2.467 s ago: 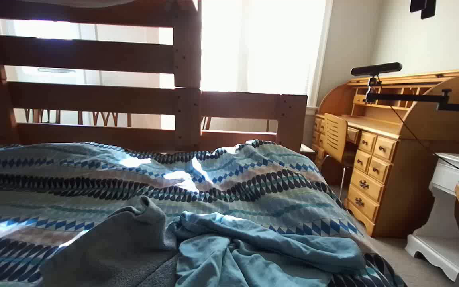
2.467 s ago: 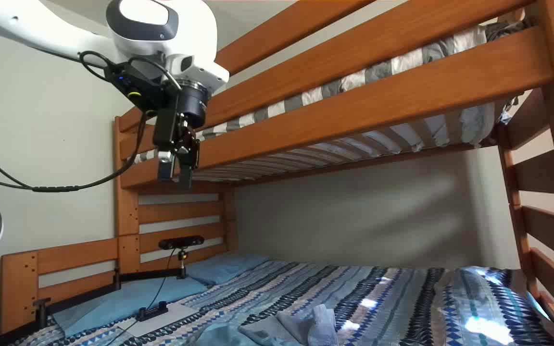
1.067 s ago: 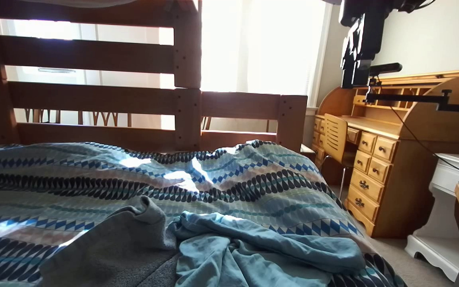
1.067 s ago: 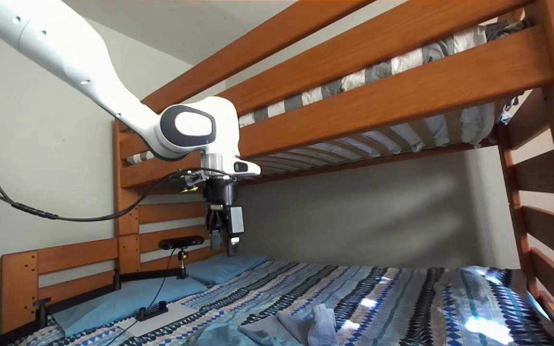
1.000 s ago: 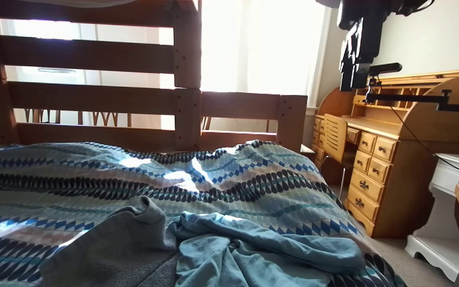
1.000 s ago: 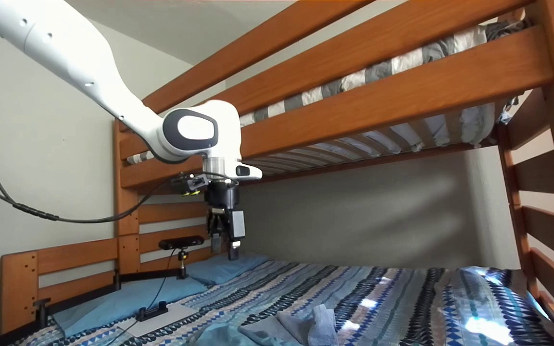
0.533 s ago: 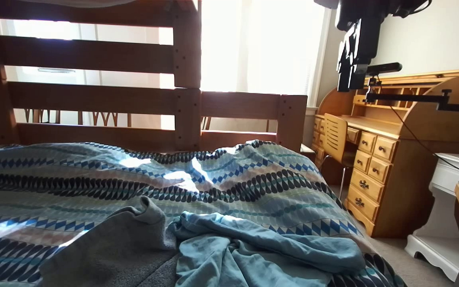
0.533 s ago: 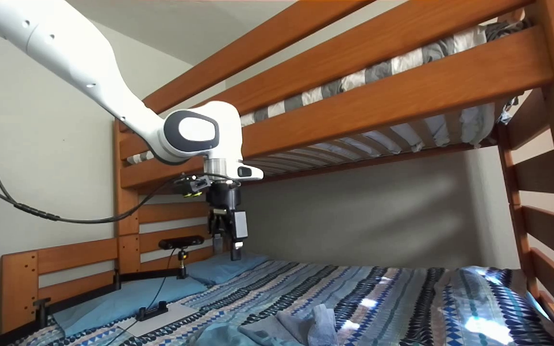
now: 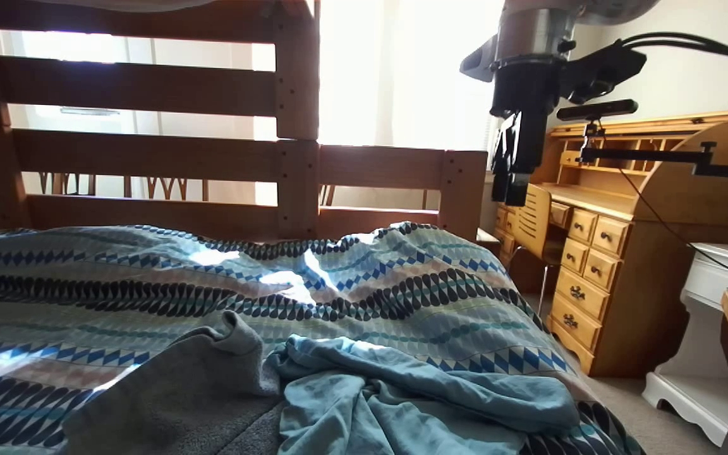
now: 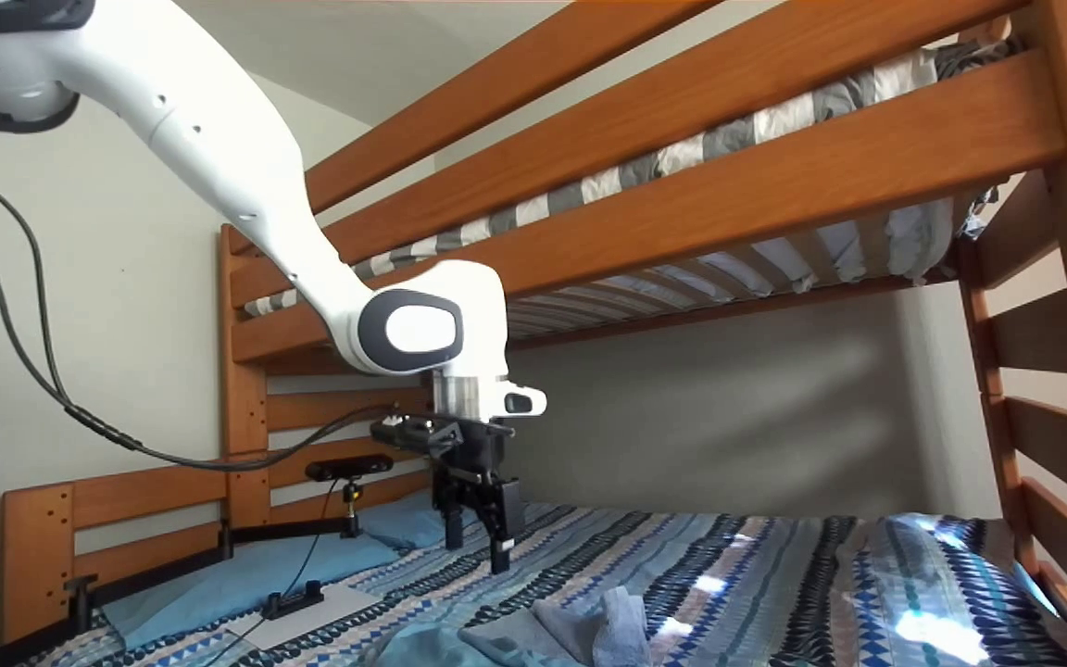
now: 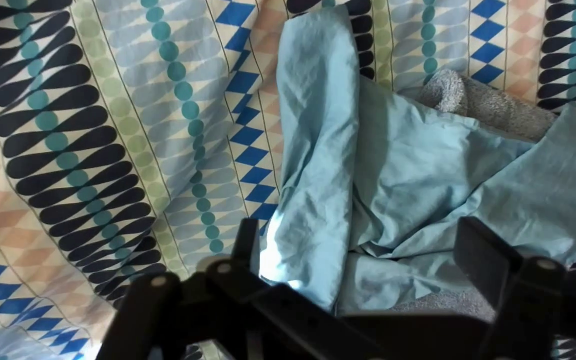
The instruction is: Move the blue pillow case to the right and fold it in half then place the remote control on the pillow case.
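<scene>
The blue pillow case [image 11: 418, 165] lies rumpled below the jaws, apart from them; its rolled edge [image 11: 318, 140] shows between them in the wrist view. A gray towel [image 11: 508, 111] pokes out from under it. The jaws stand wide, holding nothing. Probably best: descend over that edge, pinch without catching towel.

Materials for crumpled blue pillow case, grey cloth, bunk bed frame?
Pillow case: thin-looking, smooth, mostly matte fabric, perhaps cotton; soft creases show in the wrist view.
Grey cloth: probably terry or fleece; its surface looks nubby and dull there.
Bunk bed frame: likely wood, stained or varnished, by its planked build, orange-brown colour and soft sheen in an exterior view.
</scene>
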